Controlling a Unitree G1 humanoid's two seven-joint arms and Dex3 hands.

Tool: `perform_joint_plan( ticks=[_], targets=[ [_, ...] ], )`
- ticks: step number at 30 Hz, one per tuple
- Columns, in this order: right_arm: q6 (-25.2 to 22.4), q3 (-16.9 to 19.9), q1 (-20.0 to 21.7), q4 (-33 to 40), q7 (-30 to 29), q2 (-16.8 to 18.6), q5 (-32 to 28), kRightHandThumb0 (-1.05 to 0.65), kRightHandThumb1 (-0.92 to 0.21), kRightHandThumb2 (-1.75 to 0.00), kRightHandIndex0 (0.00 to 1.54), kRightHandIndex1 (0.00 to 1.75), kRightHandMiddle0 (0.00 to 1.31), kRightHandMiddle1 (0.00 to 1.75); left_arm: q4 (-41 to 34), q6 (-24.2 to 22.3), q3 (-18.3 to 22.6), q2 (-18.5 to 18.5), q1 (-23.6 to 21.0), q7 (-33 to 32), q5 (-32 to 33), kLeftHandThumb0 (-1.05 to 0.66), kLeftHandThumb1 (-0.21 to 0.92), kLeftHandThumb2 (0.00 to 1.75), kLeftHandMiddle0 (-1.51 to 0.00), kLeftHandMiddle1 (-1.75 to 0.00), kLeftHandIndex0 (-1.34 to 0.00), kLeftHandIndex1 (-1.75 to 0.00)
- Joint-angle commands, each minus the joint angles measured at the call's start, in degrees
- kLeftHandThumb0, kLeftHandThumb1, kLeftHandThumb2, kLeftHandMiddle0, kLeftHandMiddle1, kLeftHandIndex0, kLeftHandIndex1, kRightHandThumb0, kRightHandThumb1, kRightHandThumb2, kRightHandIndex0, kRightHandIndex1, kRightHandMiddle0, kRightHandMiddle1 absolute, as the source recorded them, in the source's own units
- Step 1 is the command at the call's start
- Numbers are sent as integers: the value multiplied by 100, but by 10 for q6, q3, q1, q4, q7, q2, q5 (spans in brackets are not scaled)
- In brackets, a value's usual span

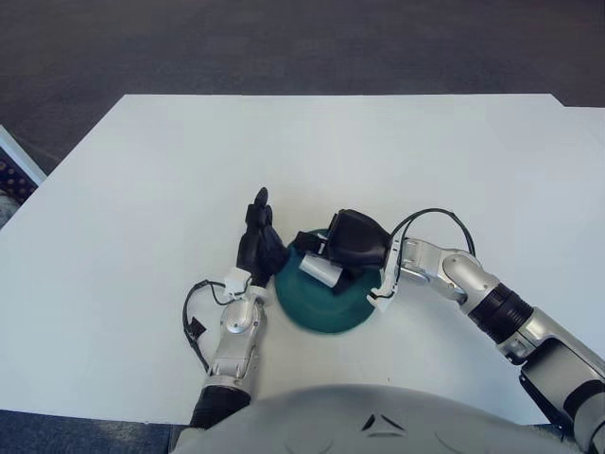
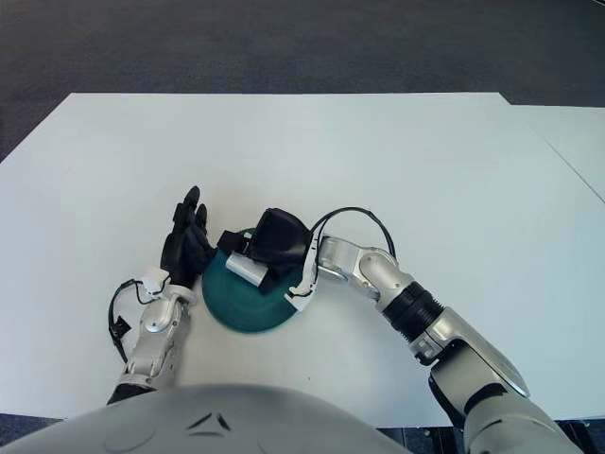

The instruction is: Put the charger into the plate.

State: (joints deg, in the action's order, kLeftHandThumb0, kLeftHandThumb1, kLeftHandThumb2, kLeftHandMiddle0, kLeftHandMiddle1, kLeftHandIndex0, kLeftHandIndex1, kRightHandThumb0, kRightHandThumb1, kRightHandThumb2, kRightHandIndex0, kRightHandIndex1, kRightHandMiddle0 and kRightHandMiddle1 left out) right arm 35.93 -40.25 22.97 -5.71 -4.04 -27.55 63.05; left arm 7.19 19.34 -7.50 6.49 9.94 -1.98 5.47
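A teal plate (image 1: 326, 307) lies on the white table near its front edge. My right hand (image 1: 348, 248) hovers over the plate's far half, its black fingers shut on a white charger (image 1: 319, 270) that sticks out to the left, low over the plate. My left hand (image 1: 258, 244) stands just left of the plate with its black fingers stretched upward, touching or nearly touching the rim, and holds nothing.
The white table (image 1: 189, 170) stretches wide behind and to both sides of the plate. A black cable (image 1: 435, 219) loops above my right wrist, another (image 1: 194, 312) beside my left forearm. Dark carpet lies beyond the far edge.
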Motion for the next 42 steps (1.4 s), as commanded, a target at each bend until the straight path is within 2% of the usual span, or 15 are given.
perform_joint_plan(
  ticks=[1, 8, 15, 24, 26, 29, 31, 34, 37, 40, 41, 42],
  targets=[
    [10, -7, 5, -11, 29, -3, -12, -48, -86, -51, 119, 175, 86, 175, 11, -20, 3, 32, 11, -4, 17, -105, 92, 102, -6, 0, 0, -28],
    [12, -17, 0, -13, 83, 0, -24, -48, -85, -53, 119, 175, 90, 175, 4, -28, 0, 20, 10, -14, 2, -105, 92, 102, -9, -1, 0, -36],
    [7, -25, -8, -9, 110, 3, -23, -47, -85, -54, 117, 175, 86, 175, 7, -26, 0, 11, 6, -23, -18, -105, 92, 102, -14, -1, 0, -43],
    [-15, -29, -10, 7, 182, 2, -31, -50, -91, -55, 110, 175, 76, 175, 12, -27, 5, 13, 2, -19, -14, -105, 92, 103, -17, -1, 0, -46],
    [-19, -29, -11, 15, 191, 0, -31, -59, -92, -61, 90, 175, 53, 175, 12, -30, 8, 11, 1, -21, -14, -105, 92, 104, -17, -1, 0, -45],
    [-23, -29, -14, 25, 204, -6, -28, -66, -92, -66, 74, 175, 36, 175, 20, -35, 14, 5, -6, -20, -15, -105, 92, 104, -17, -1, 0, -44],
    [-27, -28, -25, 64, 246, -28, -29, -74, -92, -71, 61, 175, 23, 171, 38, -39, 26, -9, -17, -24, -24, -104, 92, 106, -17, -1, 0, -42],
    [-38, -32, -26, 113, 321, -46, -23, -81, -92, -76, 49, 175, 15, 163, 80, -41, 45, -26, -35, -38, -38, -103, 92, 108, -15, 0, 0, -39],
    [-48, -32, -29, 138, 359, -51, -18, -85, -92, -79, 43, 175, 12, 157, 101, -40, 52, -26, -43, -48, -49, -103, 92, 109, -15, 0, 0, -38],
    [-66, -35, -26, 181, 433, -56, 0, -88, -92, -84, 29, 175, 9, 129, 106, -46, 51, -18, -46, -68, -69, -104, 92, 110, -14, 0, 0, -39],
    [-72, -38, -22, 190, 458, -56, 6, -90, -92, -86, 23, 151, 8, 110, 111, -44, 50, -15, -50, -72, -72, -104, 92, 110, -14, 0, 0, -39],
    [-75, -39, -20, 195, 473, -56, 8, -93, -92, -91, 18, 103, 5, 80, 117, -41, 51, -14, -53, -73, -74, -105, 92, 110, -14, 0, 0, -39]
  ],
)
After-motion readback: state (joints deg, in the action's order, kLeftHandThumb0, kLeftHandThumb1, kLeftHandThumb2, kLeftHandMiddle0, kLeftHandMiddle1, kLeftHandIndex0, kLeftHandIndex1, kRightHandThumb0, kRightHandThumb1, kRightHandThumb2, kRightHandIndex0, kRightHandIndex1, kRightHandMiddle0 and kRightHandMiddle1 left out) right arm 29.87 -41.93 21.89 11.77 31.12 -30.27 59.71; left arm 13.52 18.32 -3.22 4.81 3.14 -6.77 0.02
